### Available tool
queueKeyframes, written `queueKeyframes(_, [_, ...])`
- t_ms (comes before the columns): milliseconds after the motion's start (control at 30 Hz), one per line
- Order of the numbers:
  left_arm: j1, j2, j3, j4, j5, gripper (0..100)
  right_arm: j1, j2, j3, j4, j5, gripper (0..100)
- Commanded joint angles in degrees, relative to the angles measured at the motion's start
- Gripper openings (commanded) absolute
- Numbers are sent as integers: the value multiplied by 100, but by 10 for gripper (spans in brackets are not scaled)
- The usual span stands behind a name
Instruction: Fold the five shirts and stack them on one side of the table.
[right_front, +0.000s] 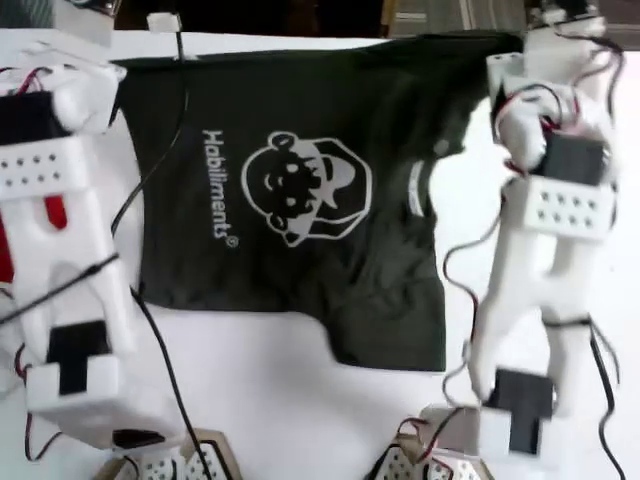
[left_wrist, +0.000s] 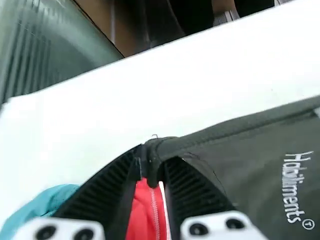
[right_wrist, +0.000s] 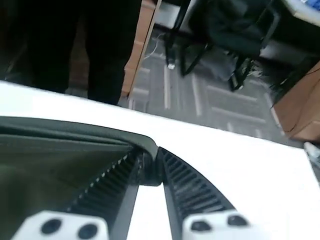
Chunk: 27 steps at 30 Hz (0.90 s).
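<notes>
white arms, black servo blocks, red-black cables, ribbed black tool fingers

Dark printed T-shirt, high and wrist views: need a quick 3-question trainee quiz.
1. True or false: the dark cotton T-shirt with a white cartoon print lies print side down on the white table.
2. What does the left gripper pinch? A) a corner of the shirt's edge B) a paper sheet C) nothing
3. Fill in: the right gripper is ___ on the shirt's edge (open or shut).
Key: 1 false, the print faces up; 2 A; 3 shut.
</notes>
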Motion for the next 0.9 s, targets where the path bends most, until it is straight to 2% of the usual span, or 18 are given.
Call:
queueKeyframes(0, [-53,229,-13,-229,-149,38,-13,549,-422,-224,26,18])
queueKeyframes(400, [273,1477,22,237,-193,38,-330,1789,-440,444,18,18])
queueKeyframes(667, [360,1996,-13,1116,-202,35,-418,2202,-440,1349,26,18])
queueKeyframes(867, [624,1969,-13,2048,-607,34,-391,1982,-448,1947,26,18])
